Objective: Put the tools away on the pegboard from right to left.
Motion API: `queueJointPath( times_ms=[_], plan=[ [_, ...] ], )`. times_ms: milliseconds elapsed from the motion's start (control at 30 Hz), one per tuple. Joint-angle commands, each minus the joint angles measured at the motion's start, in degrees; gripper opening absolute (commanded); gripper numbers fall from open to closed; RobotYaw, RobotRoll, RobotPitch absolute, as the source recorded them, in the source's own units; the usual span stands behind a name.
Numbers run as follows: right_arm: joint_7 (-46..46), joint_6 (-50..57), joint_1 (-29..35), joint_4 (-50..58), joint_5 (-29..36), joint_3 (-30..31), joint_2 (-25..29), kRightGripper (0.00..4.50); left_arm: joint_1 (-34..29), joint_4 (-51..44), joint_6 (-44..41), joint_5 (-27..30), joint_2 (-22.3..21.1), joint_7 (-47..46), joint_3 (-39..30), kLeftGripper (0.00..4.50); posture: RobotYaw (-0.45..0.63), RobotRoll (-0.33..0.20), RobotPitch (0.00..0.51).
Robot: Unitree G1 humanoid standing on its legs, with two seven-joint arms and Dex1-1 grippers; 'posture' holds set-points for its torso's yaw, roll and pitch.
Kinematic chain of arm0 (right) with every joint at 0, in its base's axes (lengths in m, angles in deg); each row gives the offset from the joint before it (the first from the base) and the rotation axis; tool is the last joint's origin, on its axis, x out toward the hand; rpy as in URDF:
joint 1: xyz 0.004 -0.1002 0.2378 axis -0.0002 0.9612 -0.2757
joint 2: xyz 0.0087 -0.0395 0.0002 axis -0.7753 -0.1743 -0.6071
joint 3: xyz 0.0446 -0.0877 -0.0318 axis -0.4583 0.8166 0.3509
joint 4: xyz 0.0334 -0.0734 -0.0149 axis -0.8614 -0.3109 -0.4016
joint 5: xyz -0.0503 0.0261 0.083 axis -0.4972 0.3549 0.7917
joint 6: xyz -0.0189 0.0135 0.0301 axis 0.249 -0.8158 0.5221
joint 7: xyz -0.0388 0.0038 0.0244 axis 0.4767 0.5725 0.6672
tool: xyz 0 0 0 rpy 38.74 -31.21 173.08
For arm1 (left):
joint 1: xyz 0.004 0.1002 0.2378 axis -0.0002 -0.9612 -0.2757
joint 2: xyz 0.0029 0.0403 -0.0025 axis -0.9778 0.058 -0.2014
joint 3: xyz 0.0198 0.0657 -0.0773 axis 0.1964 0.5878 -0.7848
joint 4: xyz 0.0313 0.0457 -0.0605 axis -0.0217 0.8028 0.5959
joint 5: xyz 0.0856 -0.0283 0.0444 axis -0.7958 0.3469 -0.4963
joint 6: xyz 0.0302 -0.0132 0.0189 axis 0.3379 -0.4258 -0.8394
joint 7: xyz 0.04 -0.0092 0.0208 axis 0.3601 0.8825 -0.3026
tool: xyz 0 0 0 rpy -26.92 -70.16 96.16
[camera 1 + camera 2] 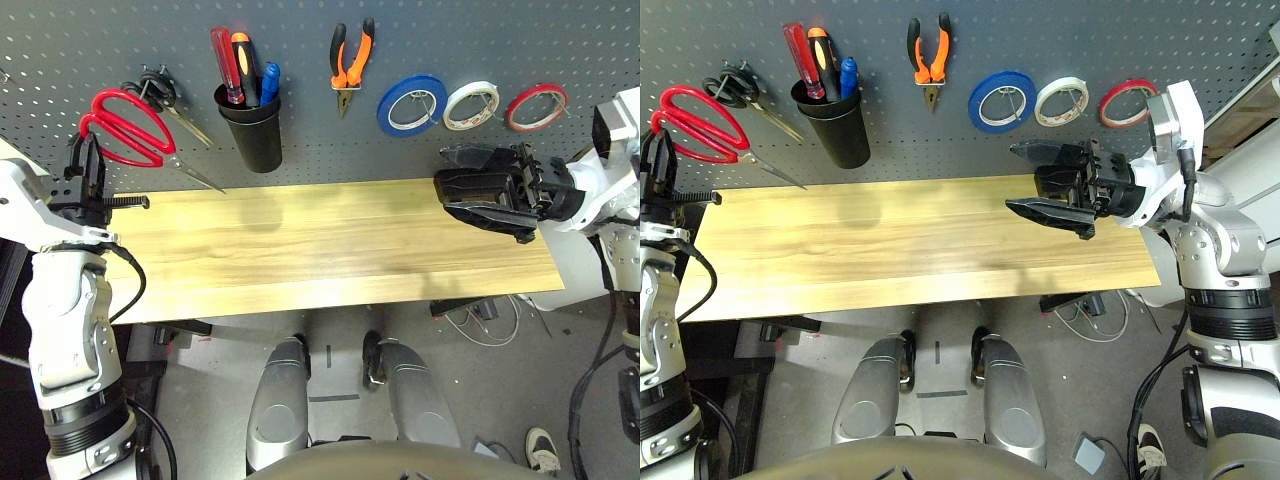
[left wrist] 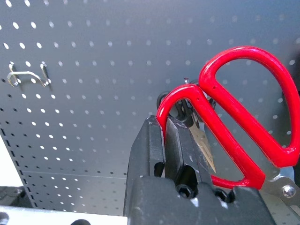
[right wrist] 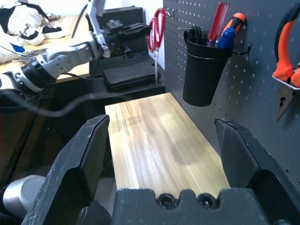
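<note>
Left gripper (image 2: 165,140) clamps red-handled scissors (image 1: 128,127) against pegboard (image 1: 300,100) (right gripper (image 1: 1050,185) agape)

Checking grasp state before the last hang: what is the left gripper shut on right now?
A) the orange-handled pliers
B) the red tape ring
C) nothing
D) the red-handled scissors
D: in the left wrist view the left gripper is shut on a handle loop of the red-handled scissors, held up against the pegboard; the orange-handled pliers and red tape ring already hang on it.
</note>
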Motion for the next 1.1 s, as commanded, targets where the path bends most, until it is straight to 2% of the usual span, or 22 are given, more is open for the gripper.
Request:
queueJointPath(
  times_ms=[33, 667, 1100],
  plan=[
    [-0.4, 0.2, 0.7, 1.3, 0.3, -0.9, 0.0, 4.50, 1.5, 3.2, 1.4, -0.9, -0.1, -0.5, 0.8, 0.01, 0.05, 0.000, 0.168],
    [-3.8, 0.8, 2.2, 5.0, 1.0, -1.2, -0.6, 4.50, 12.2, 21.2, 7.5, -3.9, 0.5, -3.0, 4.5, 0.01, -0.01, 0.000, 0.150],
    [-5.2, 0.0, 3.8, 6.2, 1.0, -1.2, -1.2, 4.50, 13.7, 24.7, 8.4, -3.9, 1.1, -4.1, 6.1, 0.01, -0.01, 0.000, 0.147]
  ],
)
